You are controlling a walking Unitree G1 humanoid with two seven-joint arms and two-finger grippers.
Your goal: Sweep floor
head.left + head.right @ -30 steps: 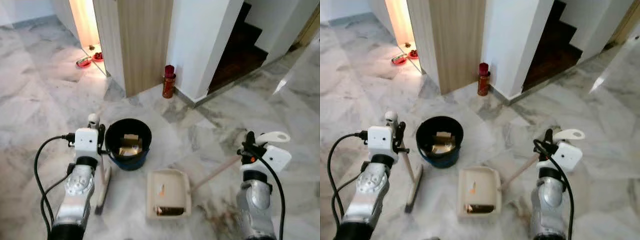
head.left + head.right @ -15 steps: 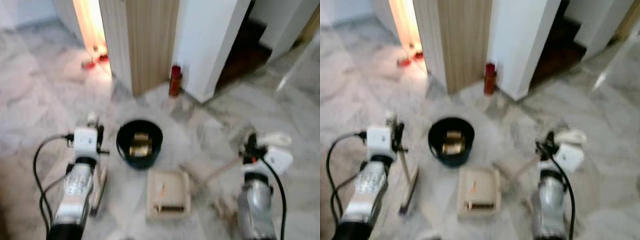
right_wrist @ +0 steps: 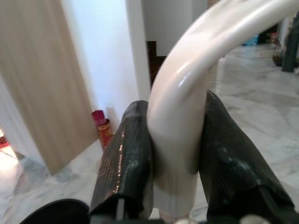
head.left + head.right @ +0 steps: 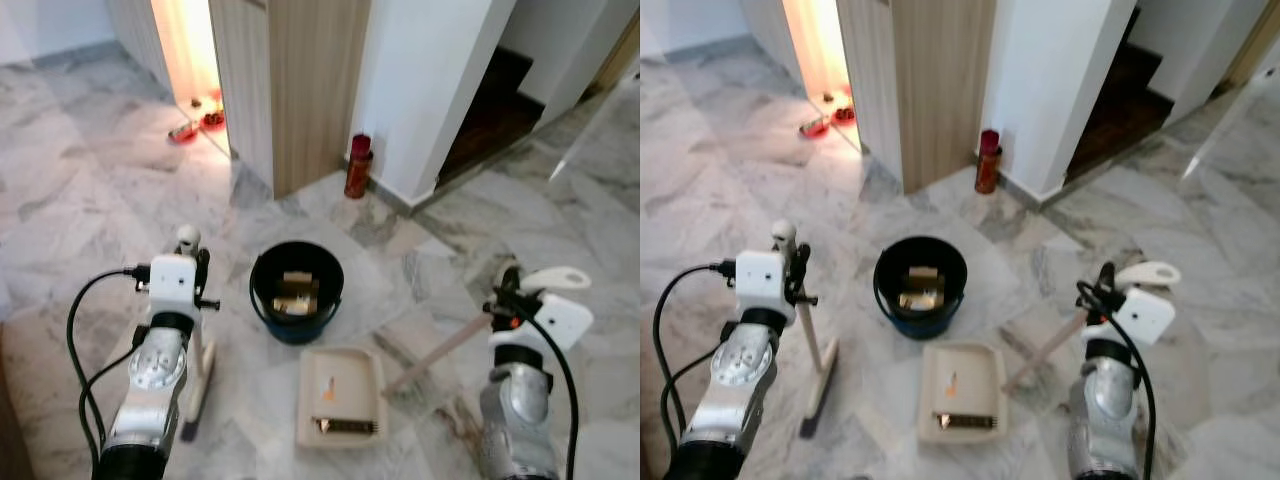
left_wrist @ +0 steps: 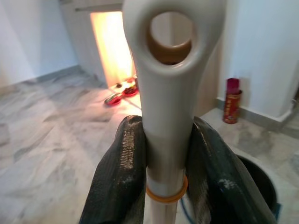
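On the glossy grey-veined marble floor (image 4: 90, 200), the left end effector (image 5: 163, 172) is clamped on the smooth cream broom (image 4: 810, 335) handle — its dark bristle head rests on the floor left of the round black bucket (image 4: 296, 296). The right end effector (image 3: 175, 163) grips the curved white handle of the shallow beige dustpan (image 4: 340, 395), which lies just in front of the bucket — holding what looks like debris.

A cream broom (image 4: 818, 355) stands upright on the marble floor (image 4: 720, 200) left of the cream dustpan (image 4: 960, 390).
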